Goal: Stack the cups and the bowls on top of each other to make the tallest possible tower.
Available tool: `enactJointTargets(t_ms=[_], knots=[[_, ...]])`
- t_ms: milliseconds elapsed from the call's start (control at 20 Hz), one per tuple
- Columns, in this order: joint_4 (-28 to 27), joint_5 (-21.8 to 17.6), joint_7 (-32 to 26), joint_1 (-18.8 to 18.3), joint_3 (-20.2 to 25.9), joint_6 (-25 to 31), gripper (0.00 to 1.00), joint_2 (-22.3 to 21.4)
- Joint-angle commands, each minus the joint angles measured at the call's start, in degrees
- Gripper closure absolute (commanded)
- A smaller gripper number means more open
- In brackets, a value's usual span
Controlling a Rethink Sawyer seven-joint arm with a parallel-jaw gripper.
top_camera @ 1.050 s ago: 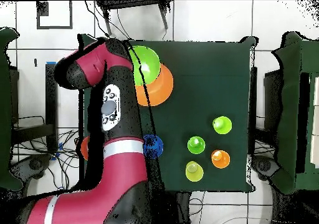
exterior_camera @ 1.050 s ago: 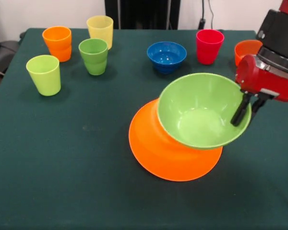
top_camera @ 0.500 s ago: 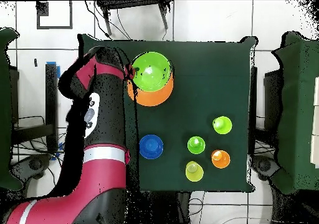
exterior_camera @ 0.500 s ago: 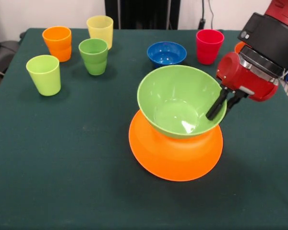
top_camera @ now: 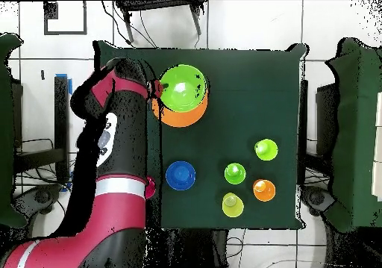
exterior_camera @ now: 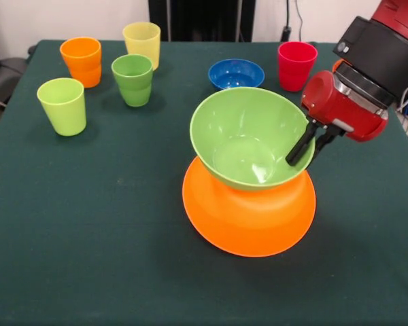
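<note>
The black-fingered red gripper (exterior_camera: pixel 304 144) pinches the rim of the large glossy light green plastic bowl (exterior_camera: pixel 248 136), one finger inside, one outside; below them it rests tilted on the upturned wide orange plastic bowl (exterior_camera: pixel 248 214).

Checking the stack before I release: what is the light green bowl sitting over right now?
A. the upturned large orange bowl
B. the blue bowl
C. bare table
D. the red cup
A: the light green bowl, rim gripped by the gripper, sits tilted over the upturned large orange bowl.
</note>
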Motion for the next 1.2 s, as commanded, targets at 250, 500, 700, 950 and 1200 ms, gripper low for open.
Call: enactJointTargets(t_ms=[250,500,700,950,1200], knots=[[8.4,3.5,11.2,1.5,0.7,-2.7,1.00,-0.1],[10.6,4.3,13.7,3.0,-0.9,-5.4,1.00,0.3],[11.0,4.7,15.7,4.0,-2.4,-7.8,1.00,1.1],[9.8,6.3,13.9,3.0,-1.1,-10.6,1.00,1.6],[8.7,8.6,12.7,2.5,0.3,-11.3,1.00,2.1]])
